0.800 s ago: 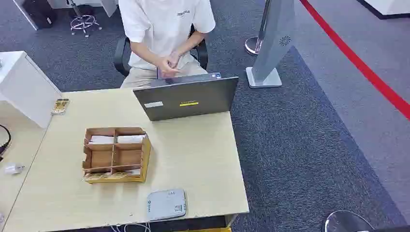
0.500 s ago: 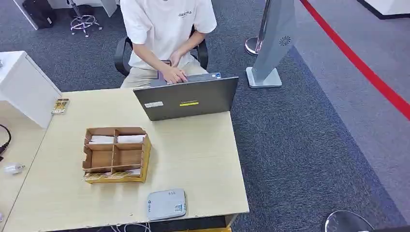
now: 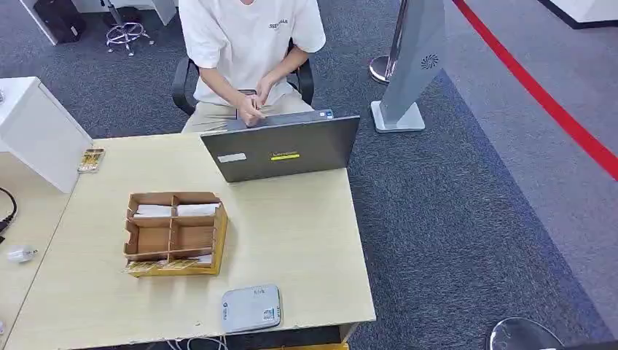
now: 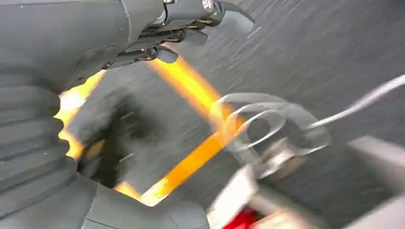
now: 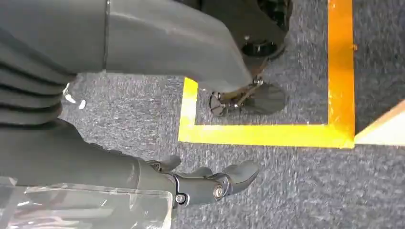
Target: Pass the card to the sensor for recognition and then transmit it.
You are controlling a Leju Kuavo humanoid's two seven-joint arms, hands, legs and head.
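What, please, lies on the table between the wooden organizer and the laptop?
In the head view, nothing: only bare tabletop separates the wooden organizer from the laptop.

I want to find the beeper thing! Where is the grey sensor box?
In the head view, the grey sensor box lies at the table's near edge, just right of the cardboard organizer.

Laptop (image 3: 280, 148) behind organizer (image 3: 175, 233)

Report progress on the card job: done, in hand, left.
Done: nothing visible. Cards sit in the cardboard organizer, and the grey sensor is bare. In hand: nothing; left hand and right hand hang over the carpet. Left: pick a card, scan, hand over.
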